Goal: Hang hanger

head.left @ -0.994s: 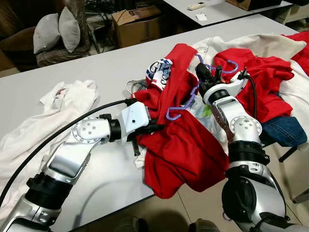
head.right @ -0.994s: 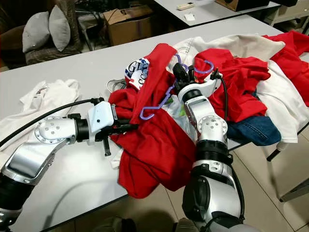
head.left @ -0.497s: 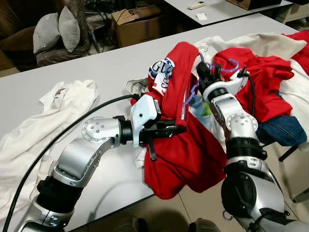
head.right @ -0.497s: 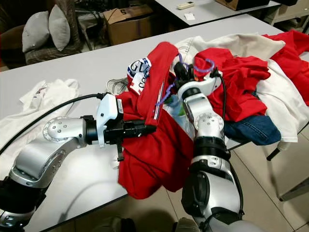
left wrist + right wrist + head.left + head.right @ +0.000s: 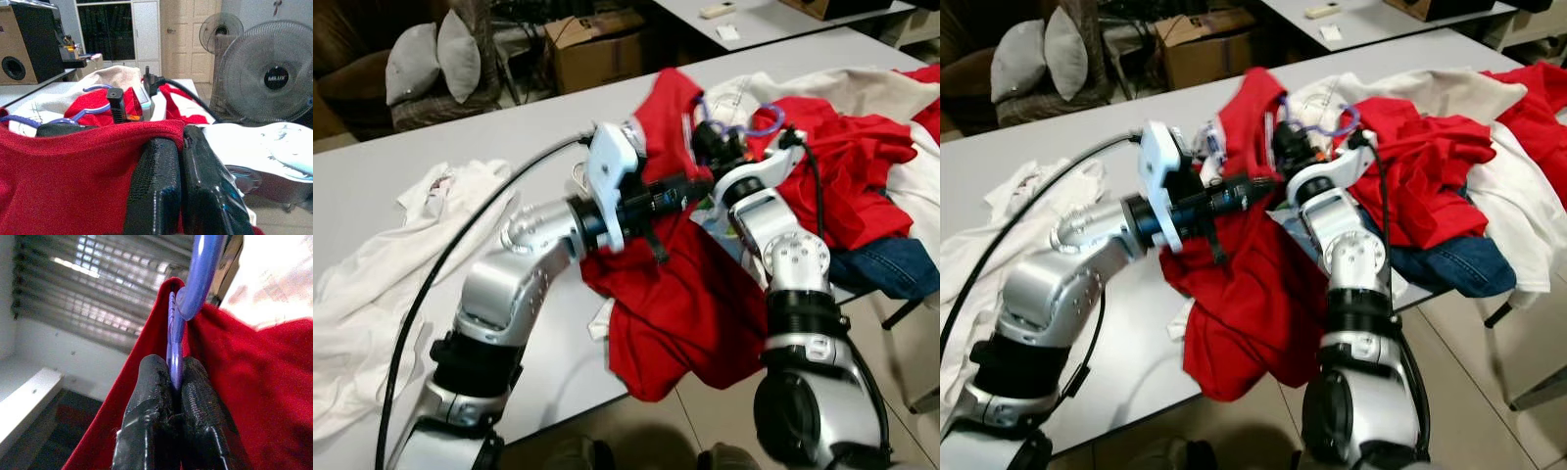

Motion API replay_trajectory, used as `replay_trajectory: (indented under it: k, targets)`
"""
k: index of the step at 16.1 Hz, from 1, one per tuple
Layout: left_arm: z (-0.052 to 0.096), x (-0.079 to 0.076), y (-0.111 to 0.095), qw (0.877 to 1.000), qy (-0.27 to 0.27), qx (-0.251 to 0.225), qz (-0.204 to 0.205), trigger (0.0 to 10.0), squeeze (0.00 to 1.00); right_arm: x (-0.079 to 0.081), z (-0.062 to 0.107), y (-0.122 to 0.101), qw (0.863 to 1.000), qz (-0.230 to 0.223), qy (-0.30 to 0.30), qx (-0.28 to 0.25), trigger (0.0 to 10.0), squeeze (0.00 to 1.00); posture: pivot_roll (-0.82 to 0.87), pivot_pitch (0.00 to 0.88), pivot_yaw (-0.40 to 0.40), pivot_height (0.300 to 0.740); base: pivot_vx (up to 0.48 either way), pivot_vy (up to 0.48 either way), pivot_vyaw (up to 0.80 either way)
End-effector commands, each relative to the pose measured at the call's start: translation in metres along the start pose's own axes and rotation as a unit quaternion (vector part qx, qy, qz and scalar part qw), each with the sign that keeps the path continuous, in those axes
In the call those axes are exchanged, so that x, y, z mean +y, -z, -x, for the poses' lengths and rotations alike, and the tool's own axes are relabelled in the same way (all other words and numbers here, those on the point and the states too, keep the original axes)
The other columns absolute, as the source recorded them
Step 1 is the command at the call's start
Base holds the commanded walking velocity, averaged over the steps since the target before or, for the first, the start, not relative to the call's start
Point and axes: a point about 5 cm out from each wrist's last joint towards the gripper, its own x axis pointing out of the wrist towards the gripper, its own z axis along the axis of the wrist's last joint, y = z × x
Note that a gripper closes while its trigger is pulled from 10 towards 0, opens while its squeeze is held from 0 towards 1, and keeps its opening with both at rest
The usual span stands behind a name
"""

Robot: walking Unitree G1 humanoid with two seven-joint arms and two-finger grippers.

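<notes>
Left gripper (image 5: 168,196), jaws pinching red shirt (image 5: 675,304), is now lifting it toward purple hanger (image 5: 183,308) clamped by right gripper (image 5: 168,382).

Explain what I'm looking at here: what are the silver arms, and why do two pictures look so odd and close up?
It's a humanoid robot. The two wide pictures come from cameras in its head, looking down at a grey table piled with clothes. The two close-ups come from cameras on its wrists, looking along its black fingers. The left gripper is pinched shut on a red shirt. The right gripper is clamped on a purple hanger tucked inside that shirt. White garments lie to the side.
</notes>
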Motion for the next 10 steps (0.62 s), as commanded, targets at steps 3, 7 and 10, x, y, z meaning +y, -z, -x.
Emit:
replay_trajectory:
  k: [3,7,10]
  targets:
    - [0.012,0.009,0.014,0.997,-0.024,0.071,-0.029,10.0,0.00,0.013,0.010,-0.005,1.000,-0.007,-0.027,0.013,10.0,0.00,-0.17,0.000,0.088,0.740,0.000,0.000,0.00]
    - [0.031,0.031,0.023,0.989,-0.086,0.119,0.009,10.0,1.00,0.025,0.034,-0.014,0.998,-0.005,-0.052,0.026,10.0,0.00,-0.17,0.000,0.081,0.740,0.000,0.000,0.00]
    - [0.044,0.030,0.016,0.991,-0.042,0.119,0.041,10.0,1.00,0.024,0.045,-0.027,0.999,-0.007,-0.040,0.007,10.0,0.00,-0.17,0.000,0.087,0.740,0.000,0.000,0.00]
